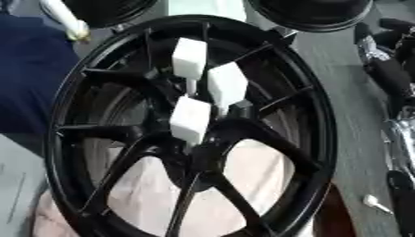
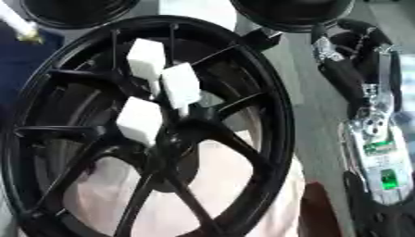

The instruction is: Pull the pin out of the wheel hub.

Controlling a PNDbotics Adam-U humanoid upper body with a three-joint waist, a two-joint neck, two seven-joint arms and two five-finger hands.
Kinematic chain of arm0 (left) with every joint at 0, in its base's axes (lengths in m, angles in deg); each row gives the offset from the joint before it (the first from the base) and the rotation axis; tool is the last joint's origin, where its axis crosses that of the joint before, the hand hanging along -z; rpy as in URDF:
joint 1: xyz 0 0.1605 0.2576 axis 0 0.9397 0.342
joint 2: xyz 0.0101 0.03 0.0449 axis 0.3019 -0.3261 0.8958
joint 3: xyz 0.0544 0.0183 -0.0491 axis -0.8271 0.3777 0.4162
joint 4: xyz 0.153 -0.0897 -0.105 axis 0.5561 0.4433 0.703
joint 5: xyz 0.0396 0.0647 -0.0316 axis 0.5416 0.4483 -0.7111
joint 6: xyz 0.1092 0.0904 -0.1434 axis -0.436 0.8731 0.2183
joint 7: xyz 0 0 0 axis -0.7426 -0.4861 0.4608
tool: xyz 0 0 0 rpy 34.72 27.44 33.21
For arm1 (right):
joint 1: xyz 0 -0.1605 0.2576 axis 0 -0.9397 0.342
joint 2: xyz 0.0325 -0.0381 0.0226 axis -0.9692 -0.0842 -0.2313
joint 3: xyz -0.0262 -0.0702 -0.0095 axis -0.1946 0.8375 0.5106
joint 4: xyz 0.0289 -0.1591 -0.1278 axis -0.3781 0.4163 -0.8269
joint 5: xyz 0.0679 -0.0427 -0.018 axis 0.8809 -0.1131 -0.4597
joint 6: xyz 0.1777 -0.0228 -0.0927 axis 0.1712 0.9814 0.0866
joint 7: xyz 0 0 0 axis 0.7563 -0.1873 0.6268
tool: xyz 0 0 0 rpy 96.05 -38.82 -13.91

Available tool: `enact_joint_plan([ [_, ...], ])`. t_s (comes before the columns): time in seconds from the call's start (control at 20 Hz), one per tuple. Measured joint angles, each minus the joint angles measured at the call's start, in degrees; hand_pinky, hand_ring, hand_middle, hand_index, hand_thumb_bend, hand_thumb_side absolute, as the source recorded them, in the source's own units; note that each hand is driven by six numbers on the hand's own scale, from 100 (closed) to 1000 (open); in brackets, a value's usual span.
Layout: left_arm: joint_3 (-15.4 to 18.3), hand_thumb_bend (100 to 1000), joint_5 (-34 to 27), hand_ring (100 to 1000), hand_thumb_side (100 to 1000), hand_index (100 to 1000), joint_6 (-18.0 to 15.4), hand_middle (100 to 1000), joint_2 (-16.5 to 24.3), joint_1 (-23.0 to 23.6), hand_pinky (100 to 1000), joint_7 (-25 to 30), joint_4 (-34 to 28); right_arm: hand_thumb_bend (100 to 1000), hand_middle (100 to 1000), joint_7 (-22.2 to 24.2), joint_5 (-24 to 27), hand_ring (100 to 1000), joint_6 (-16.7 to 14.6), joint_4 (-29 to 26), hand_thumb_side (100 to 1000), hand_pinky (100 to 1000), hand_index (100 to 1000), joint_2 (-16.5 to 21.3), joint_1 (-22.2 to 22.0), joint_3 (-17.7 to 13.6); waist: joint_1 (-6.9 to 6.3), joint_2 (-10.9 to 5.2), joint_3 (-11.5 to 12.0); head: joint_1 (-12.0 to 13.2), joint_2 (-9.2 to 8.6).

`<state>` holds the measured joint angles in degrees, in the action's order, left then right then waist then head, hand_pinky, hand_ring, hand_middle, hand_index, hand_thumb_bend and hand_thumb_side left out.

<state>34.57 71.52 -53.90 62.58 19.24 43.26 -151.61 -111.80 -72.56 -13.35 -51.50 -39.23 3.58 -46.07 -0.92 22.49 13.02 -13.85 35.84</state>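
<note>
- From my remote station, the black wheel hub [image 1: 317,139] fills most of the head camera's view. It lies on the grey bench [image 1: 353,111] with its spokes fanning out from the centre.
- Three white pins [image 1: 189,58] with block-shaped heads stand clustered at the middle of the wheel hub. One is nearest the far rim, a second [image 1: 227,83] sits just beside it to the right, and a third [image 1: 191,119] is closest to me. All three stand among the spokes and nothing touches them.
- A pale pink cloth [image 1: 243,178] shows through the gaps between the near spokes, under the wheel hub.
- My right robot hand [image 2: 350,44] appears in the right eye view beyond the wheel hub's right rim, at the far end of a black-and-silver forearm [image 2: 379,152] that bears a green label. It is apart from the pins, and I cannot tell whether it is spread or closed.
- A small white object [image 1: 374,202] lies on the bench to the right of the rim, near the forearm.
- Two dark round objects [image 1: 312,14] sit at the far edge, and blue fabric [image 1: 28,69] covers the left side.
</note>
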Motion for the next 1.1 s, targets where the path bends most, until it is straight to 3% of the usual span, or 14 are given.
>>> enact_joint_plan([
  [0.05,1.5,100,0.0,293,227,331,0.1,186,0.6,0.8,536,-0.9,1.4,411,528,-0.1,0.0,729,0.0,0.0,274,802,690,0.0,-0.1,-0.2,0.00,-0.01,0.0,-0.2,0.11],
  [0.1,3.0,100,-0.2,342,206,386,-0.1,234,1.0,1.4,569,-1.9,2.7,411,529,-0.2,0.0,729,0.0,0.0,274,803,691,0.1,-0.1,-0.3,-0.02,-0.01,-0.1,-0.4,0.14],
  [0.25,7.8,100,0.0,342,206,386,0.1,234,2.1,4.9,569,-4.8,6.5,411,529,-0.9,0.0,729,-0.1,-0.1,274,803,691,0.4,-0.2,-0.9,0.18,-0.01,1.0,-1.2,0.07],
  [0.35,11.1,100,1.0,342,206,386,0.3,234,2.6,8.0,569,-6.8,9.2,411,529,-1.1,0.0,729,-0.1,-0.3,274,803,691,0.4,-0.2,-0.9,0.25,-0.01,0.4,-1.2,0.06],
  [0.45,14.1,100,1.6,400,200,459,-0.4,300,2.6,11.1,610,-8.7,10.5,409,529,-1.1,0.0,729,-0.1,-0.4,275,803,691,0.4,-0.2,-0.9,0.20,-0.01,-0.2,-1.0,-0.04],
  [0.6,17.9,100,0.8,412,250,476,-0.6,316,1.3,15.8,617,-11.8,13.2,408,529,-1.2,0.0,729,0.0,-0.4,275,803,691,0.4,-0.2,-1.0,1.63,-0.01,0.3,-0.7,-0.81],
  [0.7,18.7,100,-0.5,424,283,494,-1.3,332,-1.5,19.3,623,-13.8,15.3,407,529,-1.3,0.0,729,0.0,-0.4,275,803,691,0.3,-0.2,-1.0,2.30,-0.02,0.2,-0.4,-1.21],
  [0.85,18.6,100,-2.0,442,283,513,-3.6,352,-6.1,24.1,632,-16.8,16.0,408,529,-1.2,0.0,729,0.0,-0.4,275,803,691,0.2,-0.2,-1.0,1.74,-0.10,-0.1,-0.3,-1.27],
  [1.05,16.7,100,-1.4,480,319,564,-6.5,404,-9.2,29.7,654,-20.7,15.5,408,529,-1.0,0.0,729,-0.1,-0.4,276,803,691,-0.1,-0.2,-0.9,1.76,-0.19,-1.0,0.5,-1.30],
  [1.1,16.1,100,-1.0,553,414,654,-6.9,494,-9.7,30.4,695,-21.7,15.2,407,529,-1.0,0.0,729,-0.1,-0.4,276,803,691,-0.1,-0.2,-0.8,1.74,-0.19,-1.1,0.6,-1.40],
])
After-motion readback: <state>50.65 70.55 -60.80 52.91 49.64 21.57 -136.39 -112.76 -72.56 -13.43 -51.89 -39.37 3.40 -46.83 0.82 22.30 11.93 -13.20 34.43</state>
